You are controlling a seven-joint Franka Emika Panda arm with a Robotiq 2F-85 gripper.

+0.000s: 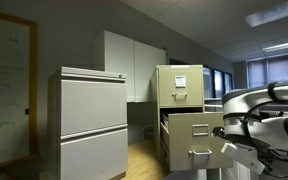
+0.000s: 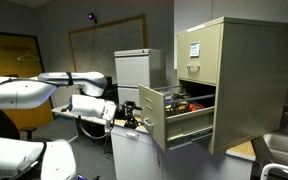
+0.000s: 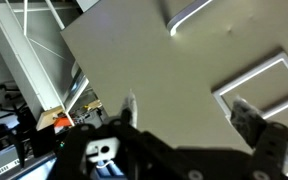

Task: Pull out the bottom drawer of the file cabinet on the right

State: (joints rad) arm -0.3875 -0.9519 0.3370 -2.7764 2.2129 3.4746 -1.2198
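The beige file cabinet [image 1: 180, 92] [image 2: 246, 75] has a white paper sheet on its upper drawer front. Its bottom drawer [image 1: 196, 138] [image 2: 162, 120] stands pulled far out, and things inside show in an exterior view. My gripper [image 2: 136, 120] [image 1: 227, 130] is right at the drawer's tan front. In the wrist view the tan drawer front [image 3: 154, 60] fills the picture. The gripper [image 3: 189, 115] has its two fingers spread wide with nothing between them. A metal frame [image 3: 267, 85] on the front shows at the right.
A wider light-grey two-drawer cabinet [image 1: 89, 125] stands beside the file cabinet. White wall cupboards [image 1: 129, 65] stand behind. A white cabinet [image 2: 134, 68] and a whiteboard [image 2: 104, 40] are at the back. A low grey unit [image 2: 134, 158] sits under the arm.
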